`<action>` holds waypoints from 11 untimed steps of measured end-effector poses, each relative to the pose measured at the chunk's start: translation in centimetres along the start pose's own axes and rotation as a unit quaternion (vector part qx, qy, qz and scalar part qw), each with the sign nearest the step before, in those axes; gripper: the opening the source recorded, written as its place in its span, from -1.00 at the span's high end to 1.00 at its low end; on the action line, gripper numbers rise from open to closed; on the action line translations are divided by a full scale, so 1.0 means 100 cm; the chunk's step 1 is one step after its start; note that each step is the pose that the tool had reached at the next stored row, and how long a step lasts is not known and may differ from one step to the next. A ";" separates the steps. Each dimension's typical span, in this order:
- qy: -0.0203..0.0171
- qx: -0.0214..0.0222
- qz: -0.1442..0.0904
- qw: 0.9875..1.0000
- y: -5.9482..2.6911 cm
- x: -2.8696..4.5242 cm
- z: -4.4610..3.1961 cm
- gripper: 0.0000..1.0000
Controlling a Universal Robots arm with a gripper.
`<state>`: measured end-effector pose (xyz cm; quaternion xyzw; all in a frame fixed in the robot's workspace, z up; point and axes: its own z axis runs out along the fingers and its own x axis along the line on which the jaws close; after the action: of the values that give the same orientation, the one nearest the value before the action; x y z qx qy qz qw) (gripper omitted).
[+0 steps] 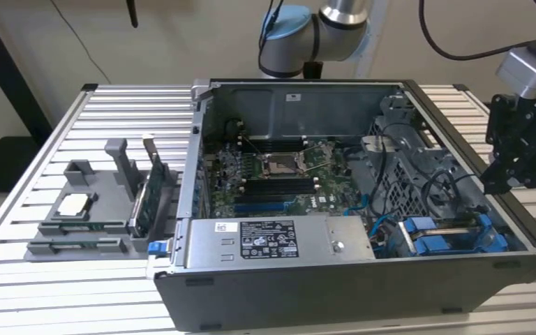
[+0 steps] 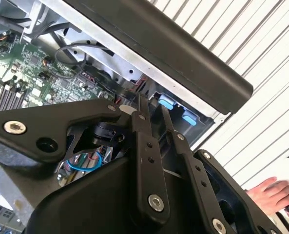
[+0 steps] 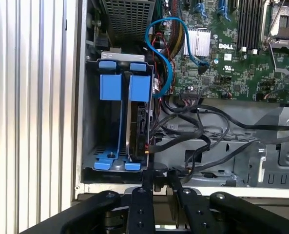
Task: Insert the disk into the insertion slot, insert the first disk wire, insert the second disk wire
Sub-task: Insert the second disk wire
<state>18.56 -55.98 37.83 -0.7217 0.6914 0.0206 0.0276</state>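
Slatted tabletop (image 1: pixel 26 293), open case (image 1: pixel 343 307): disk (image 3: pixel 137 126) sits edge-on in the insertion slot (image 3: pixel 93 126). My claw (image 3: pixel 160 176) hangs just outside, slightly open. Power-supply label (image 1: pixel 268 241) is too small to read.

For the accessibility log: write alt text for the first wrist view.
The disk stands edge-on in its blue carrier inside the drive cage's insertion slot, with the black gripper close to the cage's near end. A blue cable loops beside the cage, over the green motherboard.
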 end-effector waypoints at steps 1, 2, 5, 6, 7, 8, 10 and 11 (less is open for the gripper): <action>0.000 0.000 0.000 1.000 0.0000 0.0001 -0.0001 0.47; 0.000 0.000 0.000 1.000 0.0000 0.0002 0.0000 0.47; 0.000 0.000 0.000 1.000 -0.0001 0.0003 0.0000 0.47; 0.000 0.000 0.000 1.000 -0.0001 0.0003 -0.0001 0.51; 0.000 0.000 0.000 1.000 -0.0001 0.0003 0.0000 0.51; 0.000 0.000 0.000 1.000 -0.0001 0.0003 0.0000 0.65; 0.000 0.000 0.000 1.000 0.0001 0.0003 0.0002 0.65; 0.000 0.000 0.000 1.000 0.0001 0.0003 0.0002 0.65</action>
<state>18.55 -56.01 37.80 -0.7217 0.6914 0.0206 0.0275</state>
